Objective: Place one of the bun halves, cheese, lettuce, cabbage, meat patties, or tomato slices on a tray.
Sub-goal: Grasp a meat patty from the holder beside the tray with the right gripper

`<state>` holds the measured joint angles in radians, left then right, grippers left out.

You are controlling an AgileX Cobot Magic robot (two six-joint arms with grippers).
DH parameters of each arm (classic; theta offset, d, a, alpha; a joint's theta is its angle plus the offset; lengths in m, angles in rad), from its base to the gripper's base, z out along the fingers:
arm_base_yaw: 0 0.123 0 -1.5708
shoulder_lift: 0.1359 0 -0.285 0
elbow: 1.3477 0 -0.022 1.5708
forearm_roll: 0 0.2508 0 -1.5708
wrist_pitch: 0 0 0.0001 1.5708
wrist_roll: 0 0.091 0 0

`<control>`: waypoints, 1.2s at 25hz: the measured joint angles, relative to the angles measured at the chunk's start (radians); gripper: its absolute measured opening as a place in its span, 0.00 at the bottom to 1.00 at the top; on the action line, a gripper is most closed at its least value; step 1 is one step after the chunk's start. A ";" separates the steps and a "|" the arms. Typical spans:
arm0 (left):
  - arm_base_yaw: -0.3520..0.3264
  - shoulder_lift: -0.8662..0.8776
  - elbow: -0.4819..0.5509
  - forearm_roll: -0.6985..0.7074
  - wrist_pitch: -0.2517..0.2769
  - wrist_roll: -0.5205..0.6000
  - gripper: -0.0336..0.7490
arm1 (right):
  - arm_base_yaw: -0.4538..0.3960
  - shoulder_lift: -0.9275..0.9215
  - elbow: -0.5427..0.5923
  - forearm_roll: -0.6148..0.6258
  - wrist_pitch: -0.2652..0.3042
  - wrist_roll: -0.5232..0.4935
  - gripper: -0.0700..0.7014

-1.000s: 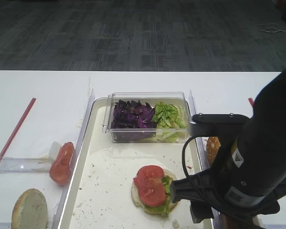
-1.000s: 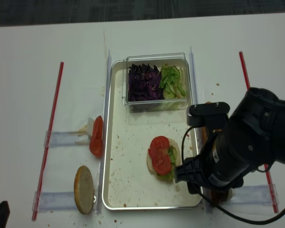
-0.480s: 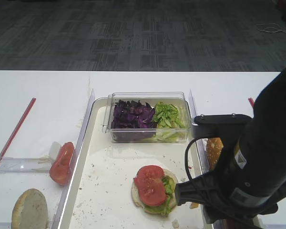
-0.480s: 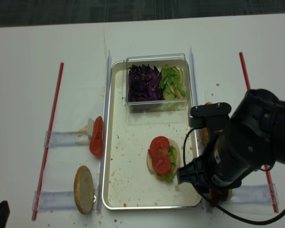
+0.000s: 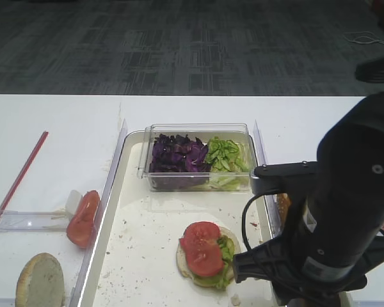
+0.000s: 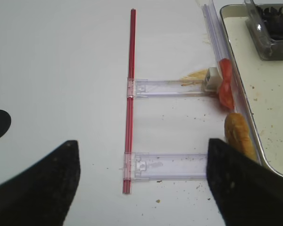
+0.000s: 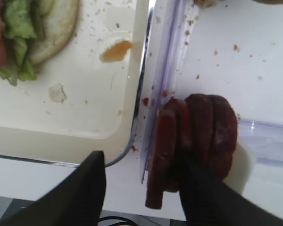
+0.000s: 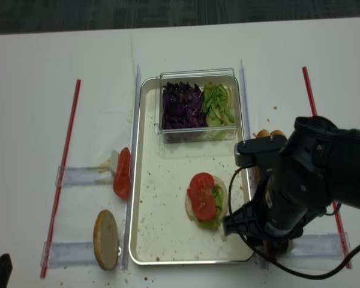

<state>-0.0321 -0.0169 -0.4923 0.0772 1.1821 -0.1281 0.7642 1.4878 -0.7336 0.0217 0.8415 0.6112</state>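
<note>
A row of dark reddish meat patties (image 7: 205, 129) stands on edge just off the tray's (image 7: 61, 113) near right corner. My right gripper (image 7: 140, 157) is open astride the leftmost patty. Its right finger (image 7: 198, 188) lies against the row, and its left finger (image 7: 89, 188) hangs over the tray corner, apart from the patty. On the tray (image 5: 147, 249) sits a bun half (image 5: 187, 263) topped with lettuce and tomato slices (image 5: 201, 246). My left gripper (image 6: 141, 183) is open over bare table, holding nothing.
A clear box on the tray holds cabbage (image 5: 176, 155) and lettuce (image 5: 225, 155). Left of the tray lie tomato slices (image 5: 83, 217) and a bun half (image 5: 40, 281). Another bun (image 8: 269, 133) sits right of the tray. Clear plastic dividers and red strips (image 6: 129, 94) line the table.
My right arm has shifted a little over the tray's near right corner. The food on the tray and table has not moved.
</note>
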 joint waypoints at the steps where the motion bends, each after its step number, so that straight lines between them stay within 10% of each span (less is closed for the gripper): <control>1: 0.000 0.000 0.000 0.000 0.000 0.000 0.74 | 0.000 0.008 -0.004 0.000 0.000 0.000 0.61; 30: 0.000 0.000 0.000 0.000 0.000 0.000 0.74 | 0.000 0.026 -0.012 -0.050 0.036 0.005 0.25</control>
<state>-0.0321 -0.0169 -0.4923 0.0772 1.1821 -0.1281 0.7642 1.5134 -0.7458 -0.0279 0.8775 0.6161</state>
